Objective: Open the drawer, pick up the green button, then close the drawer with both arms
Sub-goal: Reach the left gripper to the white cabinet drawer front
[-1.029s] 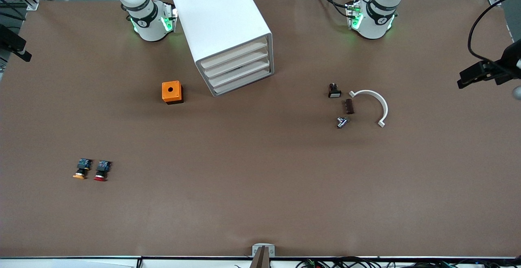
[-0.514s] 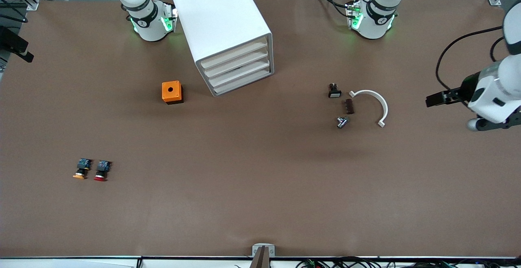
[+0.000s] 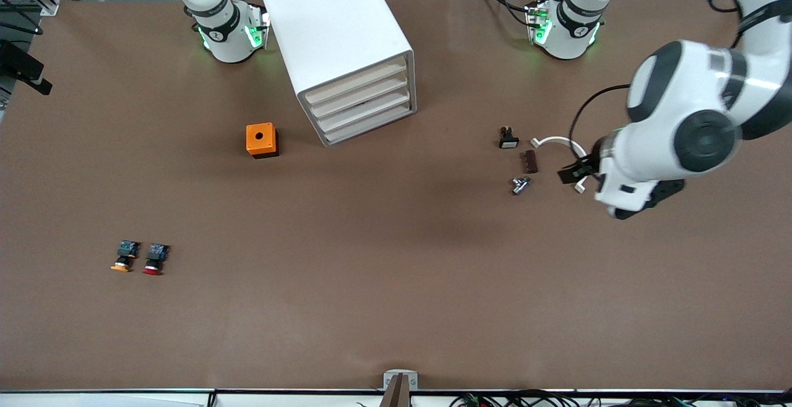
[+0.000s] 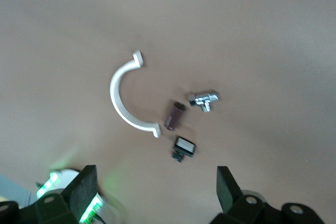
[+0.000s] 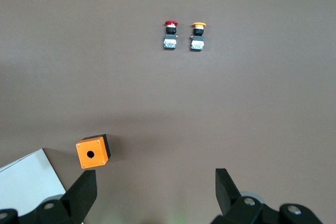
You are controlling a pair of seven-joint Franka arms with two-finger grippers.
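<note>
**Inspection: drawer shut, both grippers empty**

The white plastic cabinet (image 3: 337,48) stands on the brown table (image 3: 396,283) between the two arm bases, its four pale beige drawer fronts facing the front camera at an angle. The bottommost drawer (image 3: 371,126) sits flush with the three above it. The green-capped button cannot be seen in any view.

The left gripper (image 3: 572,172) hangs over the curved white plastic clip (image 3: 550,141), toward the left arm's end of the table. Its fingers (image 4: 86,187) stand spread wide and carry nothing. Just beside the clip lie a small dark brown block (image 3: 530,161), a black part with a white face (image 3: 508,139) and a small silver metal fitting (image 3: 520,185), each apart from the others.

The right gripper (image 5: 155,192) is at the left edge of the front view; its wrist view shows it high above the table, fingers (image 5: 84,190) spread and empty, the arm waiting. Below it are the orange square box with a round hole (image 3: 262,140), near the cabinet, and, well apart and nearer the front camera, the orange-capped button (image 3: 124,256) and red-capped button (image 3: 154,258) side by side.
</note>
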